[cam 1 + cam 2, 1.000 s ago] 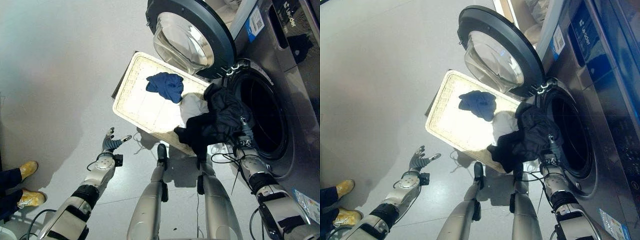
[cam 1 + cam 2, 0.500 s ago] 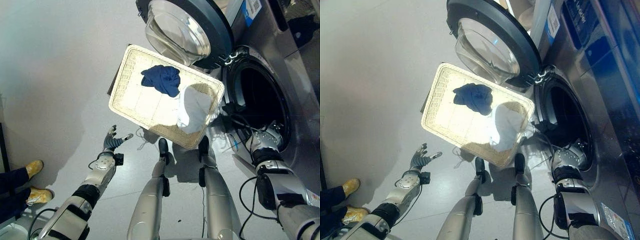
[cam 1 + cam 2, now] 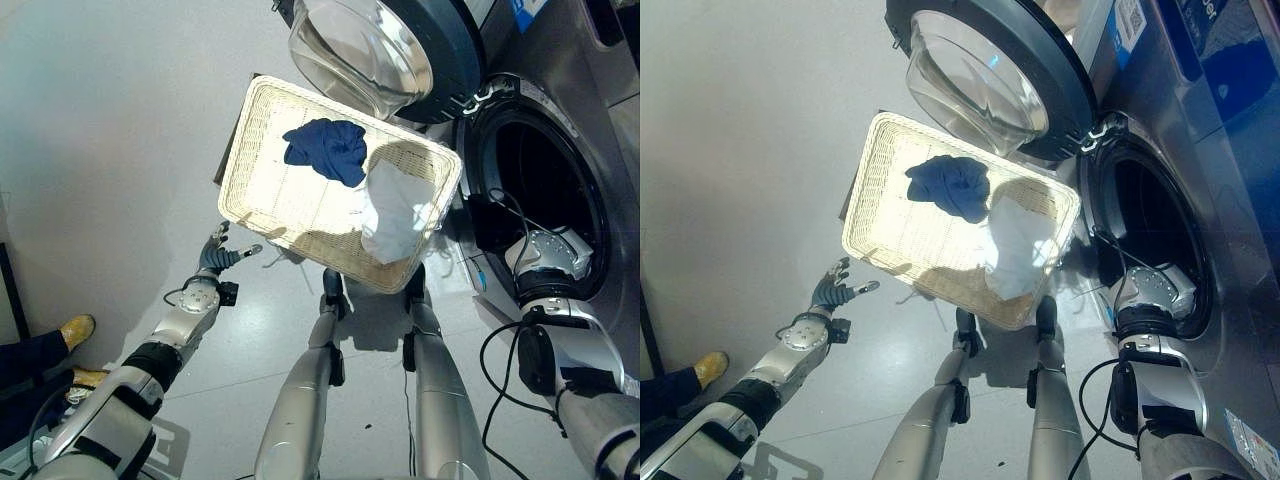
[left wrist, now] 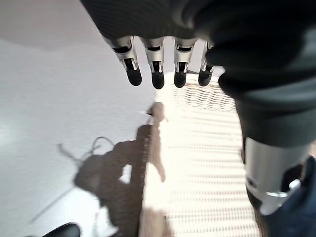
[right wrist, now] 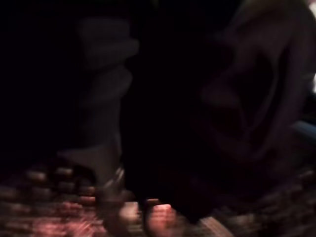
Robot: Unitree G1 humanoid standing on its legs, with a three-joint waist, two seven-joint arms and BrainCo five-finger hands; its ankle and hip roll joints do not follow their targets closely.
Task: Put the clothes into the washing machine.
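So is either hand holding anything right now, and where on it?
Left hand holds nothing, fingers relaxed. The right arm reaches into the washing machine; its hold cannot be told.

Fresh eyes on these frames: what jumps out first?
The washing machine on the robot's right, its round door swung open and the right arm reaching into the dark drum, hand hidden inside. Beside the opening lies a pale wicker basket holding a blue garment and a white garment. The left hand hovers open near the basket's near edge.

Both eye views look steeply down from the head, sharing the wicker basket (image 3: pixel 262 196) centre and the washing machine (image 3: pixel 560 110) at 3 o'clock. Left wrist view sits very close over the basket's rim; right wrist view faces into the dark drum.
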